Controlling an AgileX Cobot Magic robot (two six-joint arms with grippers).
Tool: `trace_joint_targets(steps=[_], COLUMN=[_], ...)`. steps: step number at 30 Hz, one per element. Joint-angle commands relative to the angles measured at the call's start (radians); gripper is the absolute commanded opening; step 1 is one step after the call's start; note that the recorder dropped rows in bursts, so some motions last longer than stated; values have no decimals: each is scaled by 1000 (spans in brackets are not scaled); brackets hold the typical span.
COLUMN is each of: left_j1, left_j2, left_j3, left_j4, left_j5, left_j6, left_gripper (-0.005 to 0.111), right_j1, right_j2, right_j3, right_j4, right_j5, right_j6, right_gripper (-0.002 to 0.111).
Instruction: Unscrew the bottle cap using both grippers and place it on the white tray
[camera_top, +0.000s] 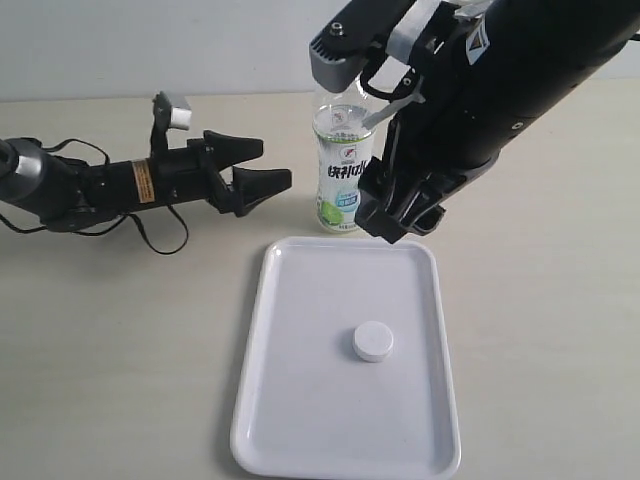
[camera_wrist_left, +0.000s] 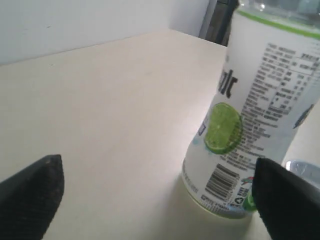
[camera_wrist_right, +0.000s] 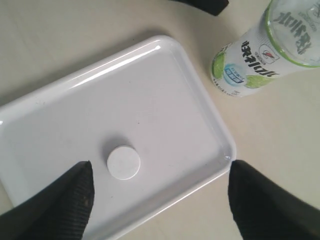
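Observation:
The small white bottle cap (camera_top: 372, 341) (camera_wrist_right: 123, 162) lies flat near the middle of the white tray (camera_top: 290, 400) (camera_wrist_right: 165, 80). Behind the tray's far edge the clear bottle (camera_top: 342, 170) (camera_wrist_left: 250, 125) (camera_wrist_right: 260, 55) stands upright and uncapped, its lime-picture label facing out. My right gripper (camera_top: 398, 215) (camera_wrist_right: 160, 195) hangs open above the tray's far right part, with nothing between its fingers. To the left of the bottle, a short way off, my left gripper (camera_top: 262, 168) (camera_wrist_left: 155, 200) is open and points at it, holding nothing.
The pale tabletop (camera_top: 120, 340) stretches around the tray. The right arm's bulky black body (camera_top: 510, 80) looms over the bottle's upper part. Cables (camera_top: 160, 235) trail from the slim left arm at the left.

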Motion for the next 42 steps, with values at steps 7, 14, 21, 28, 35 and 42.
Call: trace_joint_targets(steps=[7, 14, 21, 28, 35, 42], left_j1=[127, 161, 170, 221, 221, 221], left_j2=[-42, -139, -339, -644, -969, -1302], left_j3=[-3, -3, 105, 480, 977, 1293], left_j4=[247, 462, 493, 259, -80, -358], left_j5=[-13, -13, -13, -13, -13, -13], left_j6=[-284, -492, -666, -450, -105, 29], left_gripper=[79, 1, 0, 0, 0, 0], right_j1=[1, 1, 1, 1, 1, 1], right_j2=[-8, -126, -524, -965, -1208, -1322], right_j3=[-7, -4, 151, 411, 530, 530], right_j4=[-34, -377, -403, -356, -330, -314], right_j5=[-16, 70, -53, -167, -179, -182], right_j6=[75, 403, 542, 632, 650, 652], right_gripper=[67, 18, 0, 0, 0, 0])
